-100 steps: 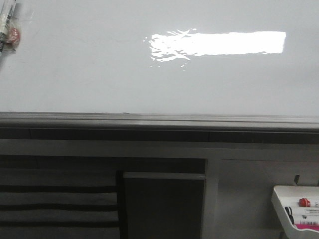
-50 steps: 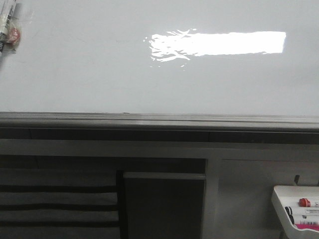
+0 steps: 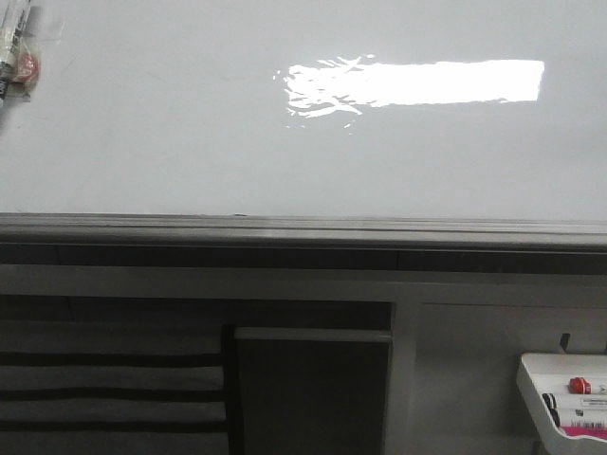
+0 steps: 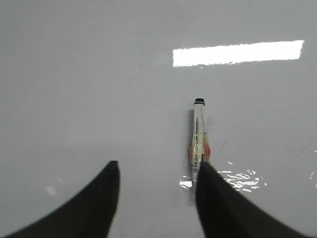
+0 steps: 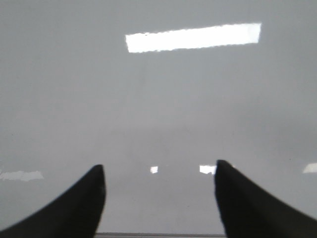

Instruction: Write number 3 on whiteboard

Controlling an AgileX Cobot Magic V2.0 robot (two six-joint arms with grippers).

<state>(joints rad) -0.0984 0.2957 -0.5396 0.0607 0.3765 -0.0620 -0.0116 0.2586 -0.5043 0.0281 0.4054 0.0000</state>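
The whiteboard is a glossy white-grey board with a bright glare patch and a grey edge rail. No number 3 shows on it. A clear-bodied marker with a black end and red patches lies on the board; in the front view it shows at the far left corner. My left gripper is open and empty over the board, its one fingertip overlapping the marker's near end. My right gripper is open and empty over bare board. Neither gripper shows in the front view.
A small white tray holding a red-capped marker and other markers sits below the board at the near right. A dark cabinet frame and striped panel stand under the rail.
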